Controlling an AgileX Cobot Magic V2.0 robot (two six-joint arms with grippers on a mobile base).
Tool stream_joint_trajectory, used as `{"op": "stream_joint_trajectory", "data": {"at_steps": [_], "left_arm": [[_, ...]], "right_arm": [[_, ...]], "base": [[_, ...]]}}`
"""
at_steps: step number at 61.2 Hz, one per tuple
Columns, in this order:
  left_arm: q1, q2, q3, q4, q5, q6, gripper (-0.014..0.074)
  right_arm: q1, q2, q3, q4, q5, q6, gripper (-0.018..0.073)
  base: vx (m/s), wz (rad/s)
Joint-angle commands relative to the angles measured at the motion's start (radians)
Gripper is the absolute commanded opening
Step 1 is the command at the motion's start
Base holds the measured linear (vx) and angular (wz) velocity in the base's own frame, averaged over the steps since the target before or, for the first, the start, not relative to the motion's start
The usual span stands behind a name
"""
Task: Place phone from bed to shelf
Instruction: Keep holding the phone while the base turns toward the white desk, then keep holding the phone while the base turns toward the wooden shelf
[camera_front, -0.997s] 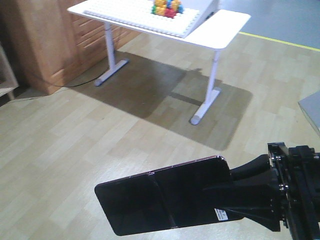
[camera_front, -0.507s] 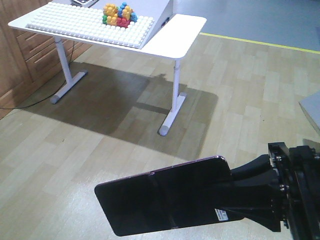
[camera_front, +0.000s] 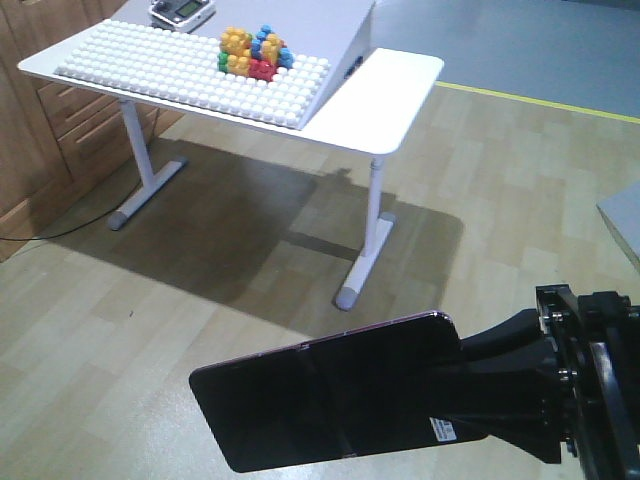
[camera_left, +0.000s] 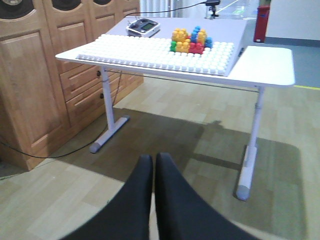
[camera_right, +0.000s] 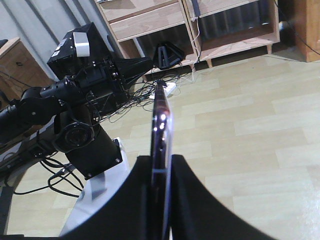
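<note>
The phone (camera_front: 320, 400) is a glossy black slab with a crease across its middle, held out flat above the wood-look floor at the bottom of the front view. My right gripper (camera_front: 440, 395) is shut on its right end, by the small white sticker. The right wrist view shows the phone (camera_right: 161, 125) edge-on between the two black fingers (camera_right: 187, 190) of my right gripper (camera_right: 161, 161). Beyond it stands the light-wood shelf (camera_right: 225, 27). My left gripper (camera_left: 153, 159) is shut with nothing in it. The bed is out of view.
A white table (camera_front: 400, 85) carries a studded white board with stacked coloured bricks (camera_front: 252, 52); its legs (camera_front: 365, 245) stand on the floor ahead. A brown wooden cabinet (camera_left: 35, 80) is at the left. Cables (camera_right: 150, 90) lie by the shelf, behind the left arm (camera_right: 85, 80).
The table and cabinet have slid across the front view, left and then slightly back right, so the viewpoint has turned. The phone stays the same in the right gripper.
</note>
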Motion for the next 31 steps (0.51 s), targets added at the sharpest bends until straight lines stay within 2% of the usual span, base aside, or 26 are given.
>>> {"op": "stream_joint_trajectory", "data": {"at_steps": [1, 31], "left_arm": [[0.001, -0.006, 0.002, -0.006, -0.073, -0.004, 0.0001], [0.001, -0.006, 0.002, -0.006, -0.073, -0.004, 0.0001]], "right_arm": [[-0.005, -0.01, -0.024, 0.1, 0.063, -0.003, -0.0004], [-0.005, -0.01, -0.024, 0.1, 0.063, -0.003, -0.0004]], "base": [[0.35, 0.26], [0.34, 0.37]]}}
